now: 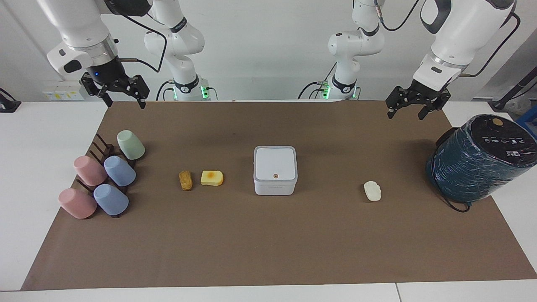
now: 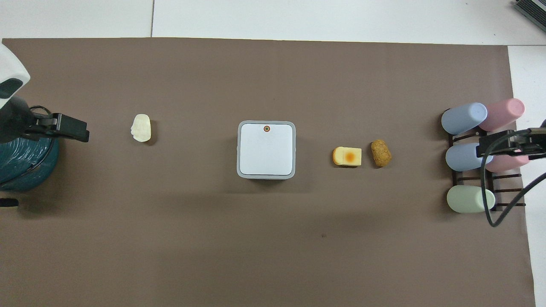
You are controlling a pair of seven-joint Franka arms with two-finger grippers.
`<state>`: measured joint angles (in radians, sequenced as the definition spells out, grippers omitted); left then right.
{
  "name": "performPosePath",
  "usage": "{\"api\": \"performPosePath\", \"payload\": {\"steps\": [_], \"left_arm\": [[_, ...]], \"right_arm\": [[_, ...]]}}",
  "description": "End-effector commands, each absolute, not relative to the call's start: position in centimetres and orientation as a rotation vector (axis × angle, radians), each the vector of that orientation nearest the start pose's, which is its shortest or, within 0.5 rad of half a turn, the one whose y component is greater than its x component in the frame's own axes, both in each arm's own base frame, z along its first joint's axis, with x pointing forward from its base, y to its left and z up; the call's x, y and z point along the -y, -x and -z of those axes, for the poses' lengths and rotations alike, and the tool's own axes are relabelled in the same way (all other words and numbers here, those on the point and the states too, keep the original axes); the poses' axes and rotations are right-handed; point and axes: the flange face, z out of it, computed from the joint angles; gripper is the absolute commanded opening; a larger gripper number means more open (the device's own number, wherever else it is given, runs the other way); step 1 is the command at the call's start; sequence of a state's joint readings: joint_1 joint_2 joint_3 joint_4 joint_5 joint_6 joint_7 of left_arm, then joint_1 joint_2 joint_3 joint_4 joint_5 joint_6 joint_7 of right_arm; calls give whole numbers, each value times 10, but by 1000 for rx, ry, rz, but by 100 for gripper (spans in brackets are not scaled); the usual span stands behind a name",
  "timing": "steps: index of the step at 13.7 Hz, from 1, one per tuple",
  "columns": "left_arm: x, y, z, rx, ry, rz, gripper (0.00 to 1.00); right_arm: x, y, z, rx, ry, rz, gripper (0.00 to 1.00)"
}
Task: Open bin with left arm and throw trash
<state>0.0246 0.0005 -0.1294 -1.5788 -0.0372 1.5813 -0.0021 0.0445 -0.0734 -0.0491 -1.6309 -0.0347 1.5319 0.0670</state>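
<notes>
The bin (image 1: 275,170) (image 2: 266,149) is a small white square box at the middle of the brown mat, lid down, with an orange dot on the lid. The trash lies on the mat in three bits. A brown crumbed oblong (image 1: 185,180) (image 2: 381,153) and a yellow wedge (image 1: 212,178) (image 2: 347,156) lie beside the bin toward the right arm's end. A cream ridged lump (image 1: 372,191) (image 2: 141,127) lies toward the left arm's end. My left gripper (image 1: 405,114) (image 2: 79,132) hangs open and empty, high above the mat near the teal cylinder. My right gripper (image 1: 126,102) (image 2: 499,145) hangs open and empty above the cup rack.
A big dark teal wrapped cylinder (image 1: 480,158) (image 2: 21,164) stands at the mat's edge at the left arm's end. Several pastel cups lie on a dark rack (image 1: 102,180) (image 2: 473,157) at the right arm's end. The brown mat (image 1: 268,243) covers most of the white table.
</notes>
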Motion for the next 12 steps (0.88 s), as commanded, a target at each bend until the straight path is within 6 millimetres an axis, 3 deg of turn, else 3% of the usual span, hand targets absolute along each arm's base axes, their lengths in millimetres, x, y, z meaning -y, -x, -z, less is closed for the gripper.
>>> {"api": "performPosePath", "payload": {"steps": [1,2,3,5,7,9,12], "left_arm": [[88,-542,-621,-171,3184,24,100],[112,-539,-619,-125,3187,15,100],[123,-538,-617,-83,3190,7,99],[150,-532,-611,-114,3193,-15,53],[175,-528,-604,20,3200,-2,1],[210,-523,-589,132,3218,65,0],[236,-533,-564,341,3318,22,0]], "right_arm": [[10,-524,-626,-77,3173,-2,100],[7,-526,-613,-36,3173,0,100],[6,-530,-600,-5,3168,26,100],[-1,-536,-567,43,3135,96,100],[-16,-546,-534,157,3131,116,100],[-19,-559,-505,257,3117,97,100],[-31,-576,-441,445,3065,74,100]]}}
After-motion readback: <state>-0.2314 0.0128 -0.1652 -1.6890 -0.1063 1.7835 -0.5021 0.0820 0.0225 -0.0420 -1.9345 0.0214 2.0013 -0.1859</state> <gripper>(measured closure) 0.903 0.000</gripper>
